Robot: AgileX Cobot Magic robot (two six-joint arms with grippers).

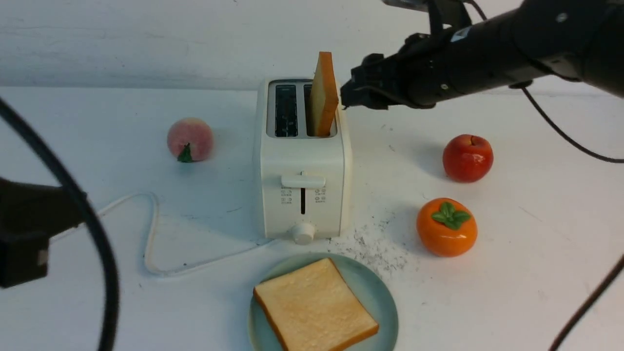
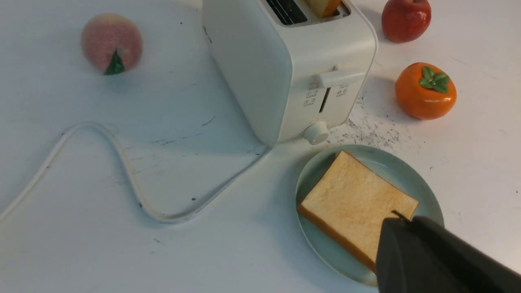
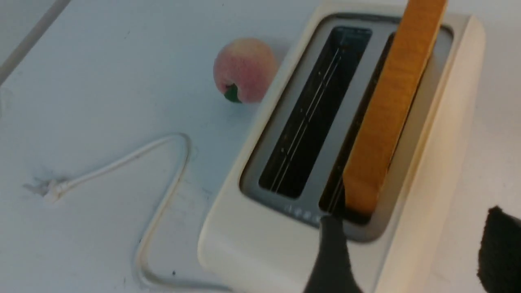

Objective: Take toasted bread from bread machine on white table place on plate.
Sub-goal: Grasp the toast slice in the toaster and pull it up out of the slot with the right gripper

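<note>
Tan 2nd slice (image 1: 324,95) is seen upright in bread machine (image 1: 302,161), mid white table (image 1: 97,122); 1st slice (image 1: 314,307) is laid on plate (image 1: 378,297) at near edge; right gripper (image 1: 347,97) is spread empty beside 2nd slice, left gripper (image 2: 397,228) clenched, moving; pinch & straight lift are needed next.

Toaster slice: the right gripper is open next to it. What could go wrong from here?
1. The standing slice leans in its slot, and the open right gripper sits off to its side, so a finger may shove it or catch the toaster rim instead of straddling it.
2. The plate already holds a flat slice covering most of it, so the second may overhang or slide off.
3. The persimmon lies near the likely path to the plate and could get brushed.
</note>
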